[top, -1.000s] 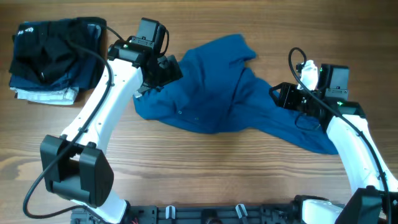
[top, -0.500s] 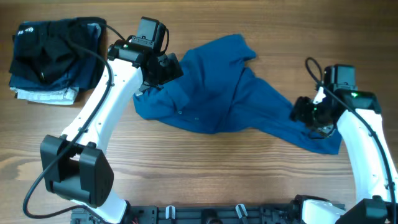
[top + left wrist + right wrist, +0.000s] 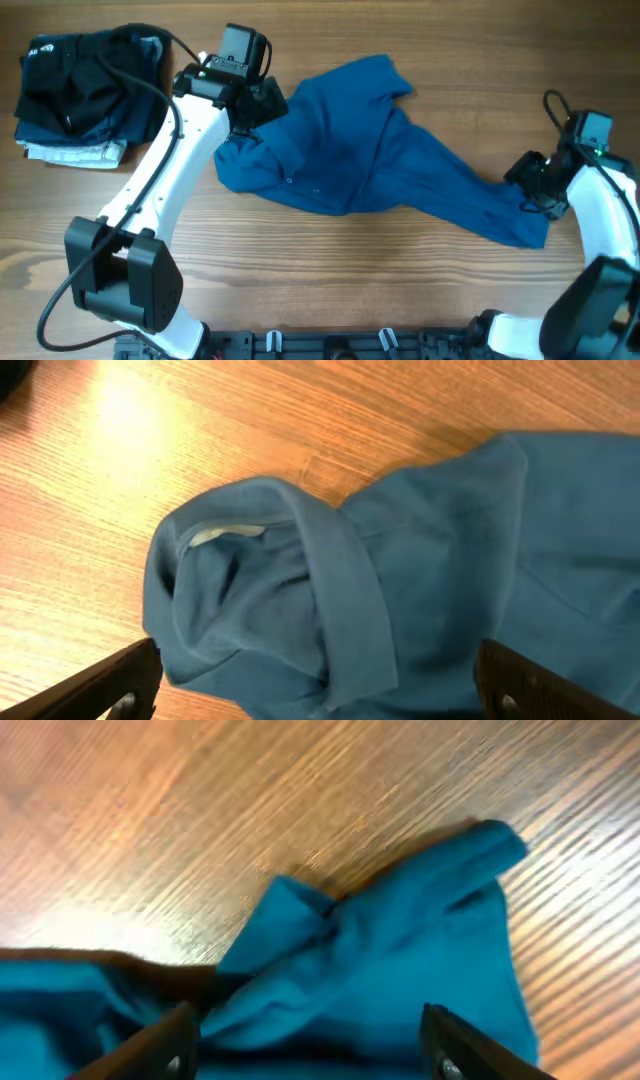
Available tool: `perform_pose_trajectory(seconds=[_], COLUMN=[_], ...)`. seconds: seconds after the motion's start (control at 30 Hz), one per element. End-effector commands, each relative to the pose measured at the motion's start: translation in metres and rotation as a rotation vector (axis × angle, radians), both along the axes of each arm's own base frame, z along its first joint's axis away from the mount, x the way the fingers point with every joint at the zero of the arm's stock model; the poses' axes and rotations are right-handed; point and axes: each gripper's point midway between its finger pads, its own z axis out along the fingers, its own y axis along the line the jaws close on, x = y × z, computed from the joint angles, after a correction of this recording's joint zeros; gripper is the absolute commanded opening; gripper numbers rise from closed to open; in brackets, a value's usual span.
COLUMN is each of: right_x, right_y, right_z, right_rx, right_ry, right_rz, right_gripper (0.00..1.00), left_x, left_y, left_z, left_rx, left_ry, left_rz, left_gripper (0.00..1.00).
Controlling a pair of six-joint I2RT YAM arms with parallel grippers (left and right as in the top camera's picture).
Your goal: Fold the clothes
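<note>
**A:** Where do we stand with the shirt (image 3: 350,150)?

**B:** It lies crumpled on the table (image 3: 330,280), to the right of the stack of folded garments (image 3: 75,95) and apart from it. Nothing is folded yet, so we judge the step in hand to be taking hold and spreading it flat.

**A:** And our hands?

**B:** Both released. The left hand (image 3: 315,670) hovers with its jaws wide over the collar (image 3: 340,590), at the shirt's end nearest the stack. The right hand (image 3: 310,1035) is over the end farthest from the stack, jaws apart, cloth lying loose between them – nothing pinched.

**A:** How do we do this well?

**B:** We should come down low and take a single layer at each end, not a bunched fold. Then we draw the ends away from each other until the wrinkles go. The collar is rolled over on itself, so we should pinch its outer edge.

**A:** The count?

**B:** One blue shirt, one stack – how many garments it holds we cannot tell – two hands, one table.
</note>
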Motion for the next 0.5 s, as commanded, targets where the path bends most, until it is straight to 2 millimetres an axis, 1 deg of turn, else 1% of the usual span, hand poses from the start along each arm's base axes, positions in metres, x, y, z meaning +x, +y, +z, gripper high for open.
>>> perform_pose_trajectory(seconds=[0.0,0.07,0.13,0.17,0.23,0.27,0.3,0.33,0.37,0.43,0.47], right_x=[-0.006,-0.003,0.004,0.007,0.009,0.013,0.022,0.031,0.04,0.063,0.081], right_y=[-0.002,-0.003,-0.001,-0.001,-0.001,-0.003,-0.005,-0.008,-0.01,-0.015,-0.02], right_z=[-0.032,-0.044,-0.052,-0.056,-0.06,-0.059,-0.055,-0.049,-0.041,-0.017,0.005], right_rx=[0.014,0.02,0.038,0.043,0.043,0.039,0.033,0.025,0.02,0.012,0.0], right_ry=[0.095,0.107,0.092,0.088,0.085,0.071,0.037,0.014,-0.01,-0.072,-0.121], right_rz=[0.0,-0.002,0.003,0.003,0.003,0.003,0.005,0.007,0.015,0.047,0.06], right_gripper=[0.71,0.7,0.66,0.6,0.46,0.29,0.13,0.04,0.04,0.04,0.04], left_x=[0.005,0.006,0.008,0.008,0.008,0.008,0.008,0.009,0.01,0.012,0.014], left_y=[0.005,0.005,0.004,0.004,0.004,0.005,0.004,0.004,0.004,0.003,0.003], left_z=[0.0,0.001,0.001,0.002,0.001,0.002,0.002,0.002,0.002,0.003,0.004], left_rx=[0.016,0.015,0.012,0.012,0.012,0.012,0.012,0.011,0.01,0.007,0.004], left_ry=[-0.011,-0.016,-0.024,-0.025,-0.025,-0.025,-0.027,-0.029,-0.034,-0.045,-0.051], left_rz=[0.016,0.016,0.017,0.017,0.017,0.017,0.017,0.017,0.017,0.017,0.017], left_gripper=[1.0,1.0,1.0,1.0,1.0,0.96,0.9,0.77,0.64,0.49,0.41])
